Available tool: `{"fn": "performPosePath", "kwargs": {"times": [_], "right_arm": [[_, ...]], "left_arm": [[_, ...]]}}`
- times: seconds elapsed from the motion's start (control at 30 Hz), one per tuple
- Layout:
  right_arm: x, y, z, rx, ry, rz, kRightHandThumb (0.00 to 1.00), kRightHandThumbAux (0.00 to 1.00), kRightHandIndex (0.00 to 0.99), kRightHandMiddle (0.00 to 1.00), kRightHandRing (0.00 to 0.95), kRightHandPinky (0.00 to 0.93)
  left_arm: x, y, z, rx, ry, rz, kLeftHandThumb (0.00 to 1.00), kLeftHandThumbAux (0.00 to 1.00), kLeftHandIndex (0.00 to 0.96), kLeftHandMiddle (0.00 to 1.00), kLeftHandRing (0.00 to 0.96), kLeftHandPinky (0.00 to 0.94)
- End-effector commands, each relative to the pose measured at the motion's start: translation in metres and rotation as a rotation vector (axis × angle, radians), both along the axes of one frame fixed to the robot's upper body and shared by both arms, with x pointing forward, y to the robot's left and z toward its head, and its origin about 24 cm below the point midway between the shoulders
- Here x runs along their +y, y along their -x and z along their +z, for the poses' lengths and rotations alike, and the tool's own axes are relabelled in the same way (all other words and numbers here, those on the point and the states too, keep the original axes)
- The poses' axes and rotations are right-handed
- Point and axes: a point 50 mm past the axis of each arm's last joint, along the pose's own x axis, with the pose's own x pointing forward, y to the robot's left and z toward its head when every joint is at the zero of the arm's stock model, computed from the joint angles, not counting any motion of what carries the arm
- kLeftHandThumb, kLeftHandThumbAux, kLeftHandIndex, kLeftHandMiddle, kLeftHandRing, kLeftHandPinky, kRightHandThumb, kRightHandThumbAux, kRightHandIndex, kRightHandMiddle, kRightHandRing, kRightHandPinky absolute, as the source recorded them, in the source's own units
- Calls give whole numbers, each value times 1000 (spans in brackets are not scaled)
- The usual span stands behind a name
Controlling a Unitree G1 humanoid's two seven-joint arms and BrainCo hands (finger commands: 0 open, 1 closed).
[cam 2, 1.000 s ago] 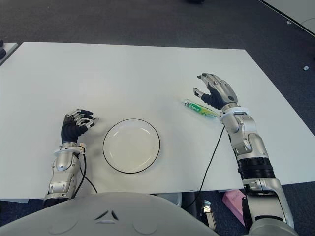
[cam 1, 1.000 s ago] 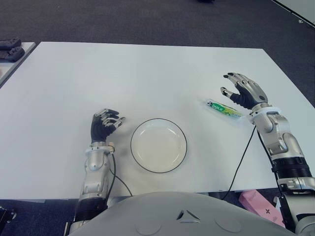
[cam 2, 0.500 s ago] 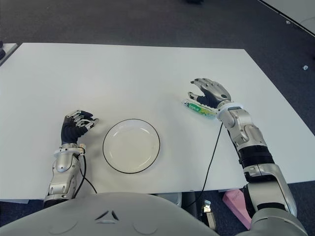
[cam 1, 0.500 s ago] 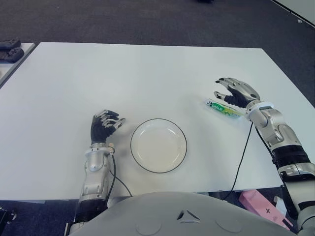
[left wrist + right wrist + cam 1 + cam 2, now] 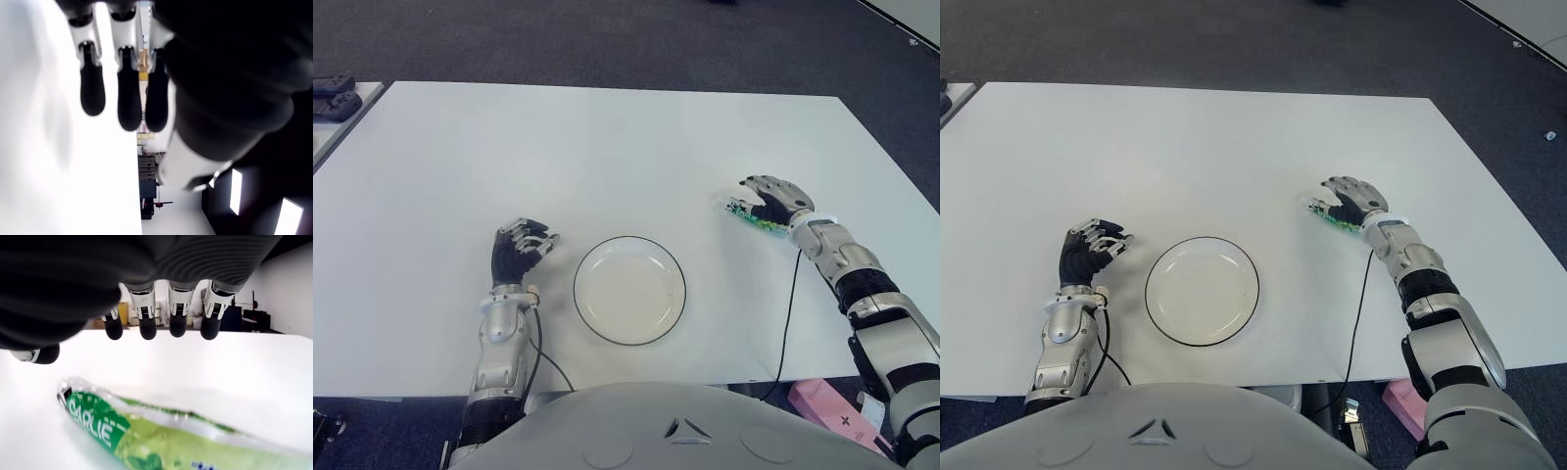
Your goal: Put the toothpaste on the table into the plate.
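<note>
Robot hand on the right sits low over the white desk, fingers arched above the toothpaste and gripping nothing. Left robot hand shows just left of the plate, fingers curled, holding nothing. Plate sits near the desk's front edge. Toothpaste lies flat on the desk, right of the plate, well apart from it.
</note>
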Motion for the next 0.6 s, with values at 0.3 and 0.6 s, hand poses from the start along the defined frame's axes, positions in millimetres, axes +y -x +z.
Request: {"fn": "performPosePath", "kwargs": {"times": [0.3,0.6], "right_arm": [[10,3,-26,64,15,-9,575,131,0,0,0,0],[14,5,-40,121,47,-54,574,141,0,0,0,0]], "left_arm": [[0,2,1,6,2,-5,134,998,520,468,504,521],[2,5,3,0,-26,2,102,998,525,473,512,527]]}}
